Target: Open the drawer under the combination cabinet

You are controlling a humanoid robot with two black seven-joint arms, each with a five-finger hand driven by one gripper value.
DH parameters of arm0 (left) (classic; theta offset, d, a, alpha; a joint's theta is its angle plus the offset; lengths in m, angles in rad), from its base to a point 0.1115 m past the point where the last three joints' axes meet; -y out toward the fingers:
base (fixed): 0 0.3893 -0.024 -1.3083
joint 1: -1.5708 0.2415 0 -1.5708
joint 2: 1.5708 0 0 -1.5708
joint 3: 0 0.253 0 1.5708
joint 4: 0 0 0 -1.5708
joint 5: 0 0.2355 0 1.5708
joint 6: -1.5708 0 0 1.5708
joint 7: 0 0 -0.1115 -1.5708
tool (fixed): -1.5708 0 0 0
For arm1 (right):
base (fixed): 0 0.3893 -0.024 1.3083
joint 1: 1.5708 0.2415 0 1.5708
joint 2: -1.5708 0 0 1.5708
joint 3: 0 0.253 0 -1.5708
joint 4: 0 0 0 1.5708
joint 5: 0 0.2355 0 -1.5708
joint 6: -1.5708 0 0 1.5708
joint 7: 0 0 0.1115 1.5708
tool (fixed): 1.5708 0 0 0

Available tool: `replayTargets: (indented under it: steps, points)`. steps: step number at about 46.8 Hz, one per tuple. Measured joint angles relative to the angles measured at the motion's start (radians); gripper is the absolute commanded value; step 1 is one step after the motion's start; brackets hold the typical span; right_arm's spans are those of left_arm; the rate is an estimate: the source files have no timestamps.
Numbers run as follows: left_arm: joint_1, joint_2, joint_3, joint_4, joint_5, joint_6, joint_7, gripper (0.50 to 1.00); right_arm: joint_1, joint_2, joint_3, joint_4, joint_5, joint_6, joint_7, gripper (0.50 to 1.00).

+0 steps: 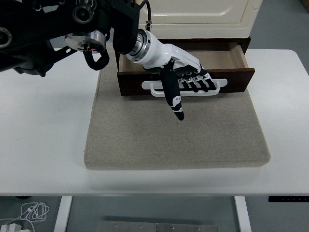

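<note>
The dark wooden drawer [236, 76] under the cream cabinet [203, 14] stands pulled out over the mat, its inside showing and nothing visible in it. Across its front runs a white handle [219, 87]. My left hand [186, 79] reaches in from the upper left. Its four fingers [199, 82] are hooked through the handle. The black thumb [173, 96] sticks out and down over the mat. The right arm does not show.
A beige mat [176, 135] covers the middle of the white table [43, 130] and lies under the drawer. My left arm's black links [53, 29] fill the upper left. Cables [29, 212] lie on the floor below the table's near edge.
</note>
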Motion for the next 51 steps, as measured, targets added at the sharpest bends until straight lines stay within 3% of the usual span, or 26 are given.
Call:
replayTargets:
  steps: [10, 23, 33, 47, 51]
  points:
    - [0.043, 0.019, -0.185, -0.005, -0.046, -0.1, 0.0, 1.0, 0.0, 0.0, 0.0, 0.0, 0.0, 0.0, 0.0, 0.928]
    - [0.142, -0.033, -0.576, 0.074, -0.139, -0.104, -0.003, 1.0, 0.0, 0.0, 0.0, 0.0, 0.0, 0.0, 0.0, 0.928]
    - [0.152, -0.057, -0.749, 0.175, -0.189, -0.104, -0.014, 1.0, 0.0, 0.0, 0.0, 0.0, 0.0, 0.0, 0.0, 0.928]
    - [0.159, -0.08, -0.988, 0.282, -0.215, -0.104, -0.141, 1.0, 0.0, 0.0, 0.0, 0.001, 0.0, 0.0, 0.0, 0.928]
    - [0.15, -0.08, -1.041, 0.349, -0.211, -0.104, -0.217, 1.0, 0.0, 0.0, 0.0, 0.0, 0.0, 0.0, 0.0, 0.928]
